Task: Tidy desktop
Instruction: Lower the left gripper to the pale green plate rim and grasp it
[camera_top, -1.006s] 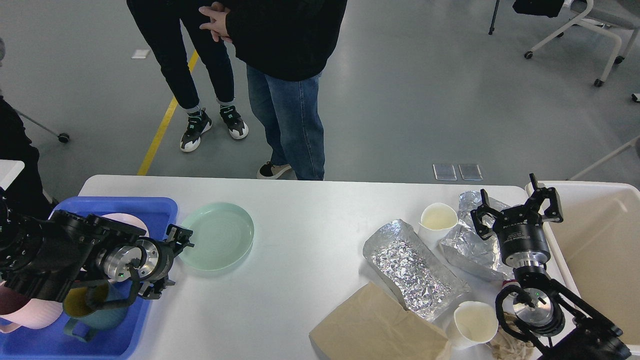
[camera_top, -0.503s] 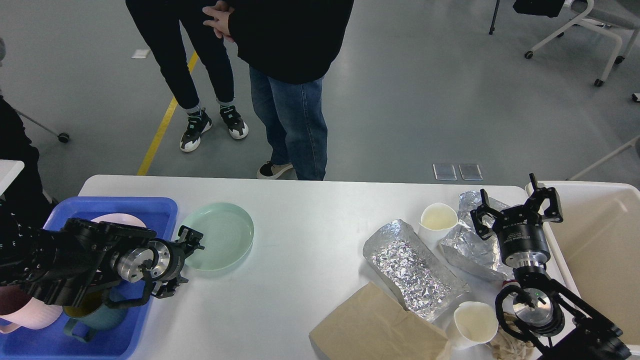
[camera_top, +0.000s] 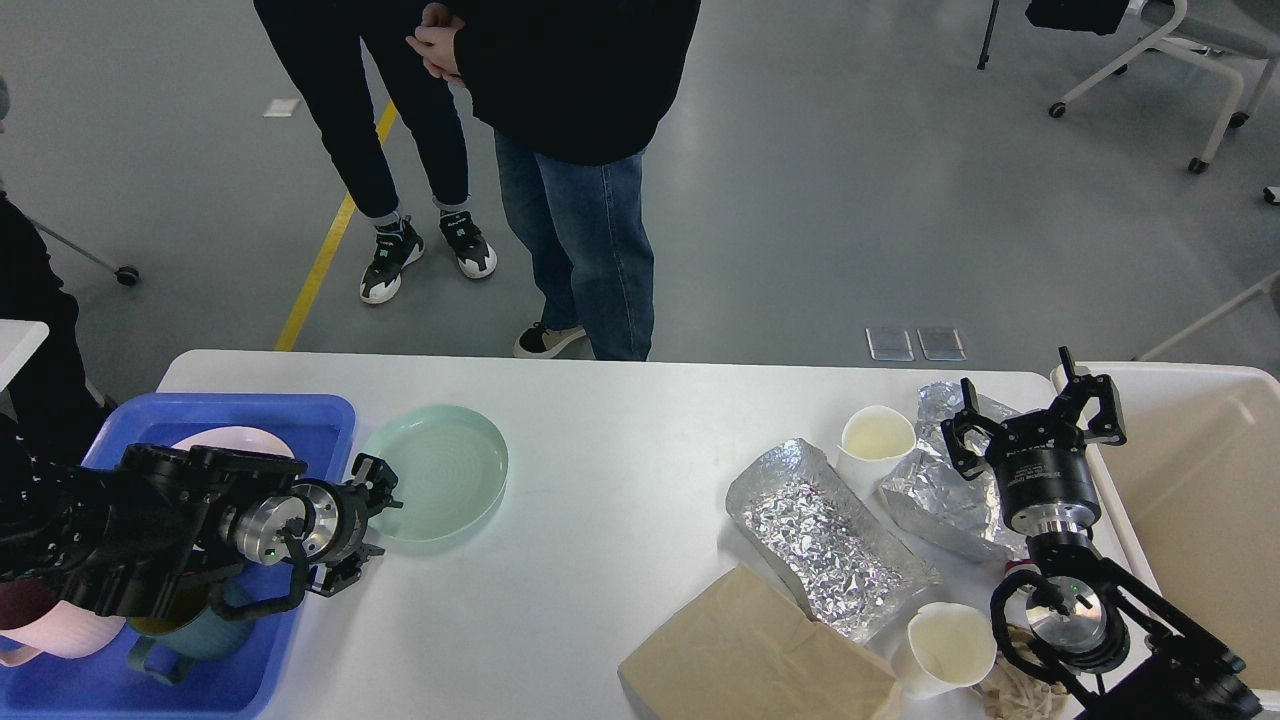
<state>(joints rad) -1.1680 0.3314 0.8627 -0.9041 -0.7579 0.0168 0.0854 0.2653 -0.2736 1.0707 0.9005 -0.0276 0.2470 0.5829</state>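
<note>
The left gripper (camera_top: 372, 520) is spread apart at the round, smooth, mint plate (camera_top: 437, 472). The right gripper (camera_top: 1035, 415), also spread, hovers over crinkled silver foil (camera_top: 940, 490) on the matte white desktop (camera_top: 620, 470).

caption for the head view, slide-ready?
Left gripper straddles the near rim of the green plate beside the blue tray; right gripper hangs open over crumpled foil.
</note>
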